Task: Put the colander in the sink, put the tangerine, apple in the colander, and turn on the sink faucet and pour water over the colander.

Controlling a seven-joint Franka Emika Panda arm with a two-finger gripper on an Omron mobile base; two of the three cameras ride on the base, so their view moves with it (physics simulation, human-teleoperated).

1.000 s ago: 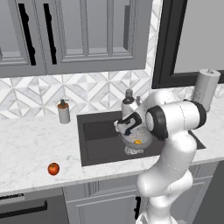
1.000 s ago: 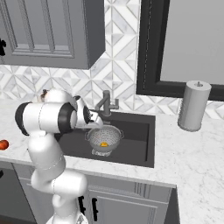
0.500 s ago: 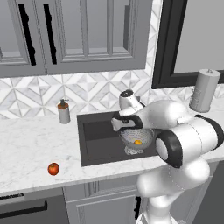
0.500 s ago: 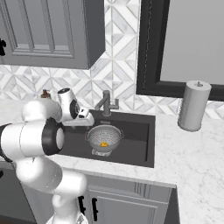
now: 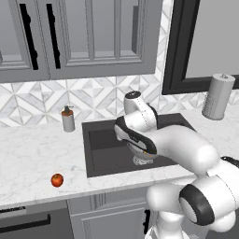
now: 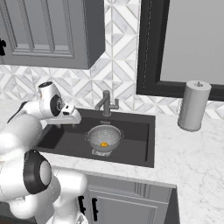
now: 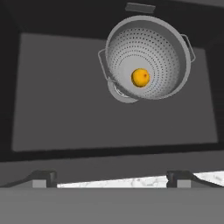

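The apple (image 5: 57, 179) sits on the pale marble worktop (image 5: 32, 154), well off to the claw's left and nearer the front edge, apart from everything else. It is small, round, red and glossy, so it will probably feel firm and light but may roll or slip. The best hold looks like a straight pinch across its widest part from above, jaws either side of the stem dimple.

Nearer the wall stands a small grey and amber soap dispenser (image 5: 68, 119), also left of the claw.

The claw (image 6: 72, 117) hangs over the left part of the sink (image 6: 139, 146) with its jaws spread wide and nothing between them; the hand view shows both dark tips (image 7: 43, 177) parted, over the sink's front edge.

The sink is a matte, near-black rectangular basin, hard and flat-floored. To the claw's right in it rests the colander (image 7: 146, 59), a rigid silver-grey perforated metal bowl with two thin side handles, sitting upright by the drain. The tangerine (image 7: 140, 77) lies at its bottom, orange and finely dimpled, softer than the apple by the look of it.

Behind the colander rises the sink faucet (image 6: 106, 103), dark metal with an angled spout. Far right, a paper towel roll (image 6: 193, 105) stands on the worktop.
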